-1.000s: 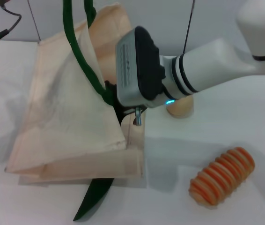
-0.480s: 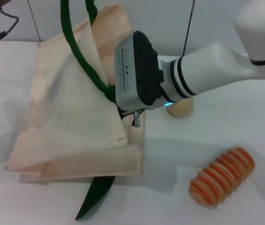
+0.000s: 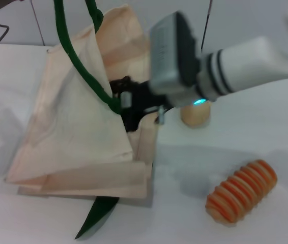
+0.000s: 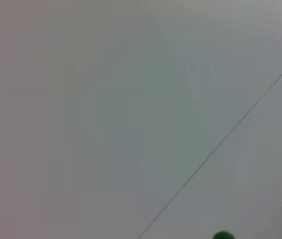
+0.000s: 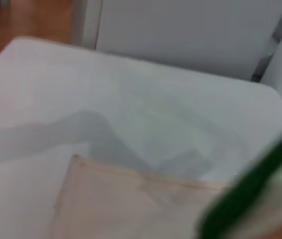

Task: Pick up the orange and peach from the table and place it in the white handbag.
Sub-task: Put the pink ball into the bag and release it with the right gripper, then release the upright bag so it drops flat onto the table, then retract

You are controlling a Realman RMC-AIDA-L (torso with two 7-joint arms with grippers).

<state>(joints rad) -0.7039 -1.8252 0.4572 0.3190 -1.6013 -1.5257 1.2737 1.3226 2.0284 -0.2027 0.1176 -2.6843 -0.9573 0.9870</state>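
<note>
The white handbag [image 3: 78, 127] is a cream tote that stands half open on the table, its dark green straps [image 3: 83, 66] pulled up out of the top of the head view. My right gripper [image 3: 126, 104] reaches in from the right, with its black end at the bag's open mouth. The orange and the peach are not visible anywhere; they are hidden or out of view. The right wrist view shows the bag's cream fabric [image 5: 131, 209] and a green strap [image 5: 250, 189] close up. My left gripper is out of view; its wrist view shows only a green bit [image 4: 223, 235].
A small beige-yellow ball [image 3: 195, 115] sits just behind my right wrist. An orange-and-tan ribbed oblong item [image 3: 241, 190] lies at the front right. A loose green strap end [image 3: 97, 216] sticks out under the bag's front. The white table [image 3: 246, 142] spreads to the right.
My right gripper has drawn back to the right and turned, so its black end now shows at the bag's mouth. The straps and bag top have shifted slightly left.
</note>
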